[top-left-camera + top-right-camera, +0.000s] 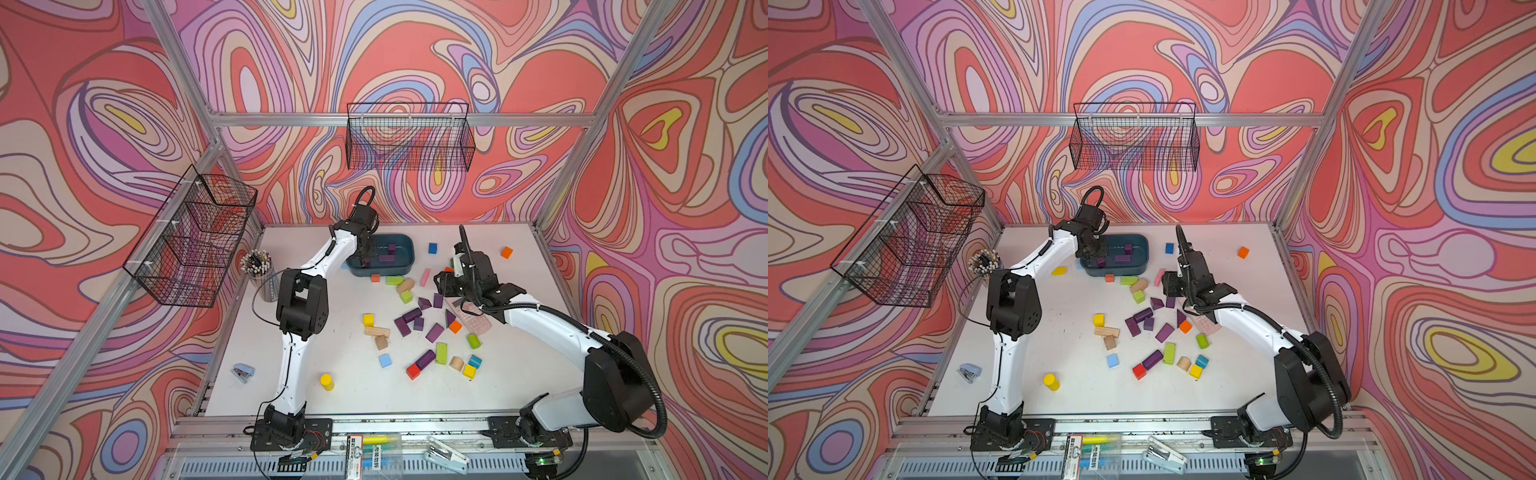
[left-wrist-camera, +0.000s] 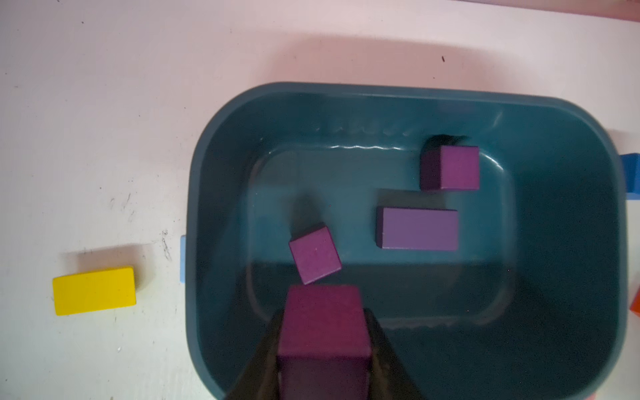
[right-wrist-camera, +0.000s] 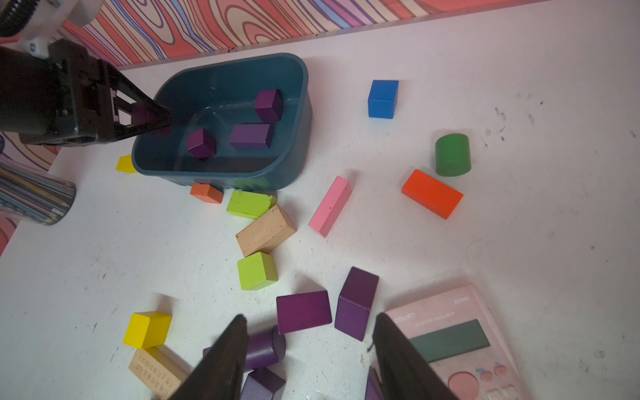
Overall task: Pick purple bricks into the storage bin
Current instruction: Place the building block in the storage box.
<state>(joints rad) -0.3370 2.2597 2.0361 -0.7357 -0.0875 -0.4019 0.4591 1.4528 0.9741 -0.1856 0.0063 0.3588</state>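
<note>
Left gripper (image 3: 161, 119) pinches a purple brick (image 2: 323, 322) over the bin (image 2: 381, 89), just inside its rim. Best to ease inward, lower, then let go (loose cube (image 2: 314, 254) sits close beneath).

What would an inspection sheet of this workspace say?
Surface: white tabletop, scuffed.
Job's things: dark teal plastic storage bin holds three purple wooden bricks; several more lie on the table.
Clutter: other coloured blocks, pink calculator, blue stapler, cup of pencils.
Grippers: left gripper shut on a purple brick over the bin; right gripper open, empty, above loose purple bricks.
Cables: black ribbed hose along right arm; thin cable beside left arm.
Surroundings: two black wire mesh baskets on swirl-patterned walls.
</note>
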